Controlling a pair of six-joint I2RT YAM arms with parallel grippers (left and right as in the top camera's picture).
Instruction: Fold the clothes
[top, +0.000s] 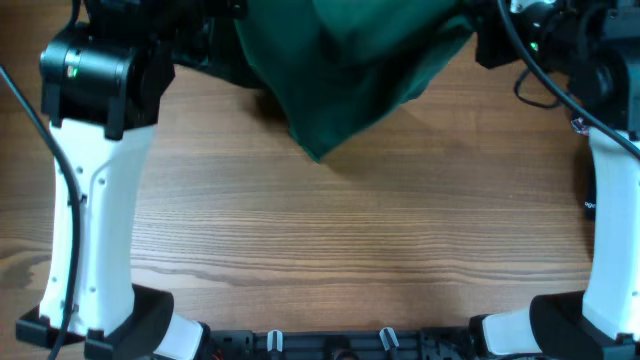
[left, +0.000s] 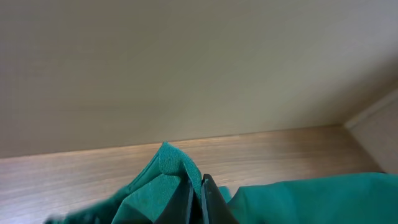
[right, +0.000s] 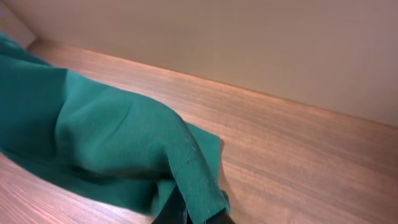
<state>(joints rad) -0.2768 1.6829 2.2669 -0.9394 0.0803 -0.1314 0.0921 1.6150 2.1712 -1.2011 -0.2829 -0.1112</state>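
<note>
The left arm (top: 95, 200) and right arm (top: 612, 230) extend toward the far side of the bench (top: 350, 250). The left end effector (left: 199, 185) is clamped on a raised fold of the green garment (top: 350, 70). The right end effector (right: 186, 214) is clamped on another edge. The garment spans between both end effectors, with one corner drooping below them.

The clothes (top: 350, 70) are held up in the air between the two grippers.

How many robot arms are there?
2. The left arm stands at the left of the table, the right arm at its right; both hold the green garment in the air.
</note>
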